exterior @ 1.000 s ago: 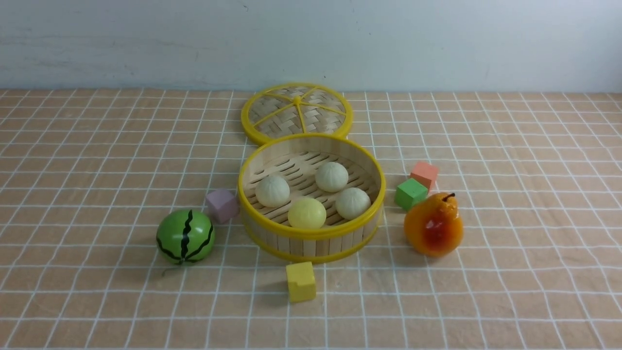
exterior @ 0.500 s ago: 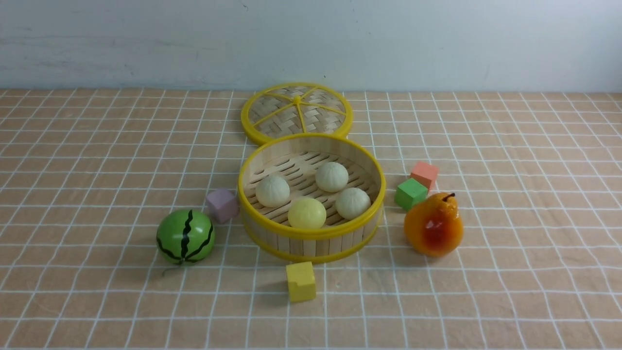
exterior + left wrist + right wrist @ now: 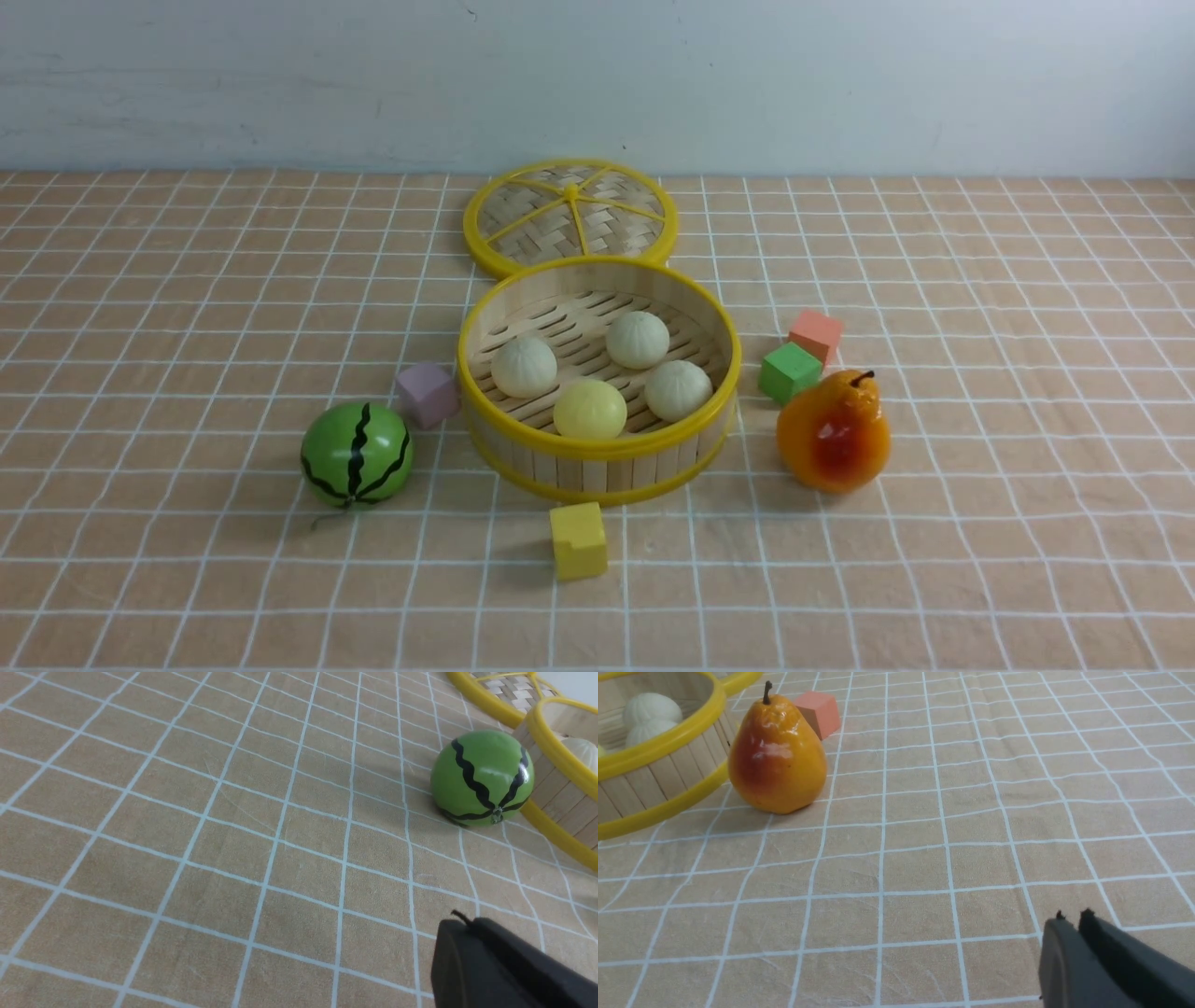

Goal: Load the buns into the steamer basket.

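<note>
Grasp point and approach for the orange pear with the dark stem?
The orange pear with the dark stem: grip across its rounded body just below the narrower neck, jaws astride, probably coming from above on the robot's right. It sits upright and that side looks open, while the small green cube crowds its far left. The glossy round skin may slip if pinched high.

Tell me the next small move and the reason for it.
Probably none toward the buns: hold both arms back, or ease them to rest. All four, three off-white buns and a pale yellow bun, already sit inside the steamer basket, and the left fingers are shut with nothing between them.
</note>
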Available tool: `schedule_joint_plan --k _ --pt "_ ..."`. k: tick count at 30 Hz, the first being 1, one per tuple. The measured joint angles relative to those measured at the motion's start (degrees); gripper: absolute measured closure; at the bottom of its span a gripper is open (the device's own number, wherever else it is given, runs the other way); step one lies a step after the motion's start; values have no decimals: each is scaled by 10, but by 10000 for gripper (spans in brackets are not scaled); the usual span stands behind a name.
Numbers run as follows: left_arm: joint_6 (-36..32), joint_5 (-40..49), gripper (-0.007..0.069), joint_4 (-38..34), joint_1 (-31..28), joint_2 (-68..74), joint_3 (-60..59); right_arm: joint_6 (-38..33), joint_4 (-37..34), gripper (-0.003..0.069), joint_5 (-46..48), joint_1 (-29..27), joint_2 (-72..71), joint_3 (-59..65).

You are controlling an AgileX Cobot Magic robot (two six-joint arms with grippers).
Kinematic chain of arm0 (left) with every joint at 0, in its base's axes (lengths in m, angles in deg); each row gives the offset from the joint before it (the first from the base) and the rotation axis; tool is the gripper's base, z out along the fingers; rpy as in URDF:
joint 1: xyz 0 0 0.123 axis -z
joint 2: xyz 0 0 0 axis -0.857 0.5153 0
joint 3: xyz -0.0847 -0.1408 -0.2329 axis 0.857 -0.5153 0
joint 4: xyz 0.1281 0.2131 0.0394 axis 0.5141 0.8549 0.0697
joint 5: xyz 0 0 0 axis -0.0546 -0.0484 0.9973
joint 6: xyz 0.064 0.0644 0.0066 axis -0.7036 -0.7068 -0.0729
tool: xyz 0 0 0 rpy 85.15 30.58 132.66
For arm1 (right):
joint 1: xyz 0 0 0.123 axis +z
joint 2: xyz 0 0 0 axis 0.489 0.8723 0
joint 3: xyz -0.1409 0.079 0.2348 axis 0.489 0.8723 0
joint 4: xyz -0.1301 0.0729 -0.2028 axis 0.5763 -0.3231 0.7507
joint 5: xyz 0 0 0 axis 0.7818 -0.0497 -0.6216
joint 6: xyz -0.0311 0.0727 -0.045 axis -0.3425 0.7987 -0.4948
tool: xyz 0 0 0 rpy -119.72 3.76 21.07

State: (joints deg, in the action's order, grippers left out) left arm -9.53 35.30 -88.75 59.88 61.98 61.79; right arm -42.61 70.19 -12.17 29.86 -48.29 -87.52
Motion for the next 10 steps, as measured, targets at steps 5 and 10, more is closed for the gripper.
schedule_joint_plan --k 5,10 --pt "0 0 636 0 0 0 0 0 0 620 0 0 0 0" --pt "0 0 631 0 0 0 0 0 0 620 0 0 0 0"
